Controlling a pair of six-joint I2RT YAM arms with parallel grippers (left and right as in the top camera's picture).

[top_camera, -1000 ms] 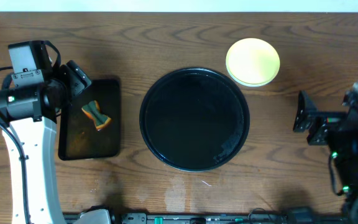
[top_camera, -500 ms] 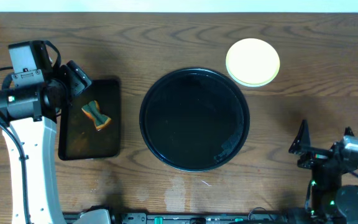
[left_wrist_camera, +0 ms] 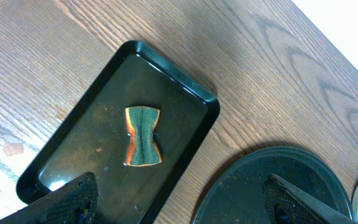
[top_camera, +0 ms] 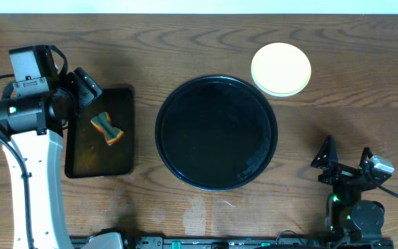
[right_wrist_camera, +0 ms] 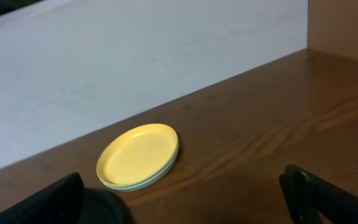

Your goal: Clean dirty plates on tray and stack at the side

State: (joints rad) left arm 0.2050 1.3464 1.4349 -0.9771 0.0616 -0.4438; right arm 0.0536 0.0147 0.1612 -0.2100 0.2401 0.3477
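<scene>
Wooden table [top_camera: 185, 41], central area: we find the round black tray [top_camera: 216, 131] bare of plates. The plates [top_camera: 281, 68] sit stacked just beyond its far right rim, yellow on top with a mint edge beneath, as the stacking requires. The sponge [top_camera: 107, 128] lies in the small rectangular tray [top_camera: 81, 162]. The left gripper [left_wrist_camera: 182, 202] hovers over it, jaws apart and empty. The right gripper [top_camera: 343, 164], well apart from the stack, has its jaws wide and holds nothing. We judge the work essentially complete.
</scene>
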